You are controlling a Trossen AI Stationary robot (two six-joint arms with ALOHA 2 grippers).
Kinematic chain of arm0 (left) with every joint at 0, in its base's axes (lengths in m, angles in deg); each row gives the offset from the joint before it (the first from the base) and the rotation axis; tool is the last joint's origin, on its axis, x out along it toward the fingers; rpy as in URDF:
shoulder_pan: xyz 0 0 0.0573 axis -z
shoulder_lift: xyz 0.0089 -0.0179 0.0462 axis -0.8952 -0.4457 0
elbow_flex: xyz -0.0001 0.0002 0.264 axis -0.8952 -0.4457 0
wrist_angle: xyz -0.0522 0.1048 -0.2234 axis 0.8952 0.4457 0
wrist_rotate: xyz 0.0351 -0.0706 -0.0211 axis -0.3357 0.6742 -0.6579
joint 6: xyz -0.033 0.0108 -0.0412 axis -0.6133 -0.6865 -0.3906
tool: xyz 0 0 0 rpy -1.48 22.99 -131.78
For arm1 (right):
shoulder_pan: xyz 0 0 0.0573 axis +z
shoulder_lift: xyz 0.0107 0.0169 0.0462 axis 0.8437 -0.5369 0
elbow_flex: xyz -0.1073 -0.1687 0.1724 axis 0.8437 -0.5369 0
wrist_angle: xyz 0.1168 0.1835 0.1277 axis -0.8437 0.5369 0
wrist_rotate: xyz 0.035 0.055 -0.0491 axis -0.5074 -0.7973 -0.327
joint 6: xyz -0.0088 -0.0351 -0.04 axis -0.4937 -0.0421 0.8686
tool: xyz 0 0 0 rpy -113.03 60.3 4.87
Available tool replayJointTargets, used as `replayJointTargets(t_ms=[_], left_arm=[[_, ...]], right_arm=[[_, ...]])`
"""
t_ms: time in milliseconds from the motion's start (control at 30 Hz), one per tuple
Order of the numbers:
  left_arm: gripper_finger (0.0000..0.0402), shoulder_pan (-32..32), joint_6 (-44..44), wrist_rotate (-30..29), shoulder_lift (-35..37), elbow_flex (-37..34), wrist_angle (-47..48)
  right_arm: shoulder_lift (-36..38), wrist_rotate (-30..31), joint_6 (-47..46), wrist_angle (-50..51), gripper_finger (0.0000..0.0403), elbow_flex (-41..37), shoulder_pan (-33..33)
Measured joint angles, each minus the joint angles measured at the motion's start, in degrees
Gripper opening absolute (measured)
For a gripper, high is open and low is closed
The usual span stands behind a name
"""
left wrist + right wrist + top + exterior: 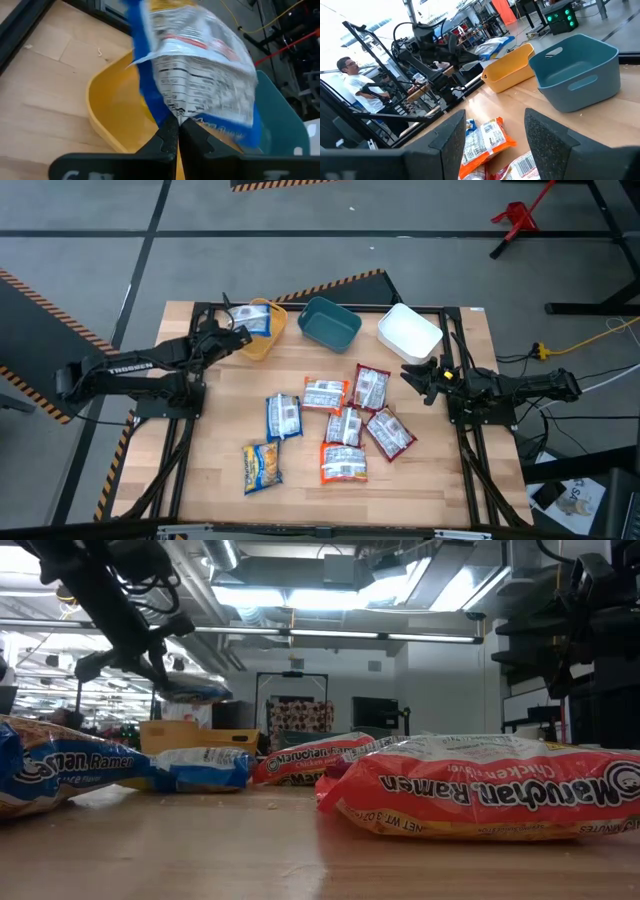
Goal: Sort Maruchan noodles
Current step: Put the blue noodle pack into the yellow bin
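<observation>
Counter (220,480): light wood, set in a dark frame.

Bins, in a row along the far edge: yellow bin (262,340) at left, teal bin (329,323) in the middle, white bin (409,332) at right.

Left gripper (240,330): over the yellow bin, fingers (165,140) closed on the edge of a blue packet (200,75), held in the air above the bin with its printed back showing.

Right gripper (412,377): at the counter's right side, just in front of the white bin, fingers (550,140) spread apart and holding nothing.

Packets lying on the counter, seven:
- blue packet two (283,417), left of centre;
- yellow-blue packet (263,466), nearest the front left;
- orange packet (324,394), centre;
- front orange packet (343,463), just behind the front edge of the group;
- red packet (371,387), right of the orange one;
- middle red packet (345,425), touching its neighbours;
- right red packet (390,432), tilted.

Background: a person (351,80) in a white shirt, beyond the counter.
</observation>
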Motion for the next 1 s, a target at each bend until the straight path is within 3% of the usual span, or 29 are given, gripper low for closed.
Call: replayJointTargets(t_ms=[300, 767, 1000], left_arm=[[0.0000, -0.80, -1.69, 1.40, -1.64, 0.00, -0.22], [0.0001, -0.80, -4.90, 3.37, -10.02, 0.00, -3.81], [0.0041, -0.80, -4.88, 3.25, -11.29, 0.00, -4.81]], right_arm=[[-0.01, 0.31, 0.51, 0.00, 0.0191, 0.00, 0.02], [-0.01, 0.23, 0.50, 0.00, 0.0191, 0.00, 0.00], [0.01, -0.11, 0.49, 0.00, 0.0191, 0.00, 0.02]])
